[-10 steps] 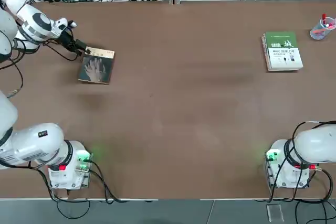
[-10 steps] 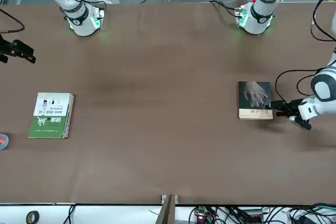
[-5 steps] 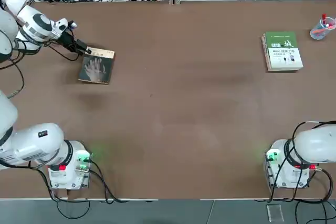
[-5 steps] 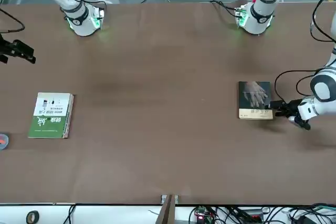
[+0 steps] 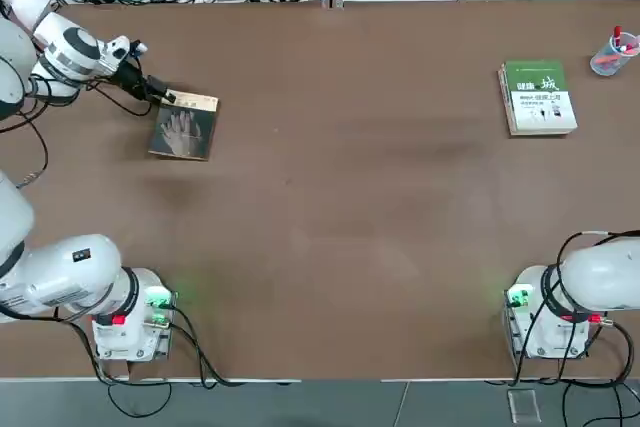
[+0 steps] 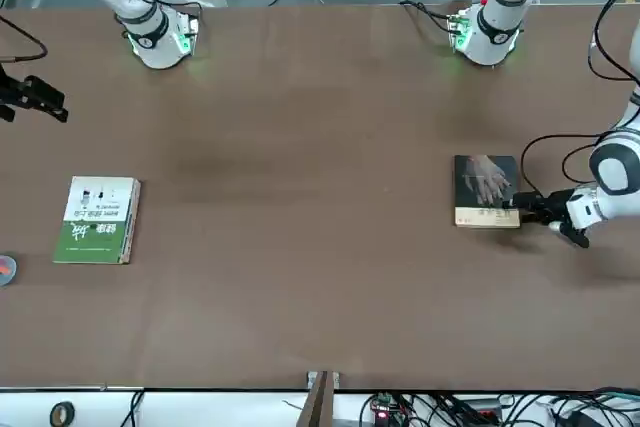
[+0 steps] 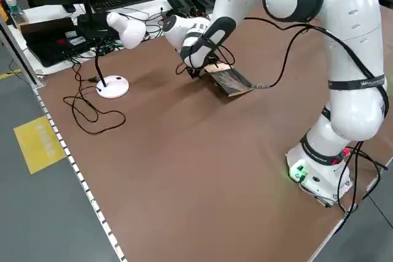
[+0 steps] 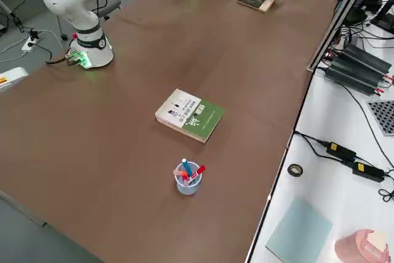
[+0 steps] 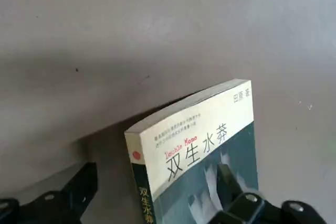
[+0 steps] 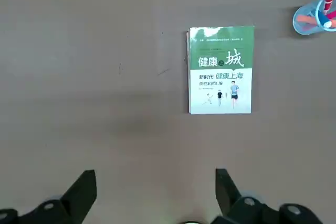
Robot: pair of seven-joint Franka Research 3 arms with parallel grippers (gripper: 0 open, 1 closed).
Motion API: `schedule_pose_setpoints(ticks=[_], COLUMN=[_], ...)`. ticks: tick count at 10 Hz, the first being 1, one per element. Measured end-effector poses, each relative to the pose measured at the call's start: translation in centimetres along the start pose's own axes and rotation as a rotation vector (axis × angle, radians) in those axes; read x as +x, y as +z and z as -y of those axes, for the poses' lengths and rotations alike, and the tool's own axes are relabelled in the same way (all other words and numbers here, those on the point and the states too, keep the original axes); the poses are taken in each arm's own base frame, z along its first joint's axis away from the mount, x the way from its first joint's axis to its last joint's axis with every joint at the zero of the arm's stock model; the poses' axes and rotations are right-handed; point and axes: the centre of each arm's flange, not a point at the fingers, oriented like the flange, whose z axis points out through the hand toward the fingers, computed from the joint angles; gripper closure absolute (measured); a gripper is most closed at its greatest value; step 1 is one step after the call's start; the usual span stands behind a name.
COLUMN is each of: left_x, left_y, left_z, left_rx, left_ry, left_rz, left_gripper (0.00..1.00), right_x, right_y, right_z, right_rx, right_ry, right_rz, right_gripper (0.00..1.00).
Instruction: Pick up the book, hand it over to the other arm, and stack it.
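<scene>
The book (image 5: 185, 128), a thin dark grey paperback with a pale hand and a tan band, lies flat at the table's far left. It also shows in the front view (image 6: 486, 190) and the left side view (image 7: 228, 80). My left gripper (image 5: 160, 95) is low at the book's tan-band corner, open. In the left wrist view its fingers straddle that corner of the book (image 9: 199, 145), one fingertip (image 9: 233, 182) over the cover. My right gripper (image 6: 30, 97) hangs high over the far right of the table, open and holding nothing (image 10: 155, 198).
A thicker green-and-white book (image 5: 538, 97) lies at the far right, below the right wrist camera (image 10: 220, 70). A clear cup of pens (image 5: 612, 53) stands beside it near the table's edge. A white desk lamp (image 7: 116, 29) and cables sit on the table near its left edge.
My left gripper has edged slightly closer onto the book's corner. The book and the right arm have not moved.
</scene>
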Motion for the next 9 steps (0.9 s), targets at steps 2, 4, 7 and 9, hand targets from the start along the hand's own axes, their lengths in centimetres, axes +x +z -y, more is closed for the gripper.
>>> schedule_pose_setpoints(ticks=[2, 4, 7, 9], left_x=[0.0, 0.3, 0.4, 0.4], left_y=[0.1, 0.4, 1.0, 1.4], left_z=[-0.1, -0.6, -1.2, -1.4], left_rx=[-0.007, -0.017, -0.043, -0.053], left_ry=[-0.001, 0.004, -0.009, -0.013], left_rz=[-0.001, -0.002, -0.015, -0.014], left_gripper=[0.00, 0.00, 0.00, 0.01], right_x=[0.0, 0.0, 0.0, 0.0], right_y=[0.0, 0.0, 0.0, 0.0], right_z=[0.0, 0.0, 0.0, 0.0], right_rx=[0.000, 0.000, 0.000, 0.000], right_ry=[0.000, 0.000, 0.000, 0.000], right_rz=[0.000, 0.000, 0.000, 0.000], right_gripper=[0.00, 0.00, 0.00, 0.00])
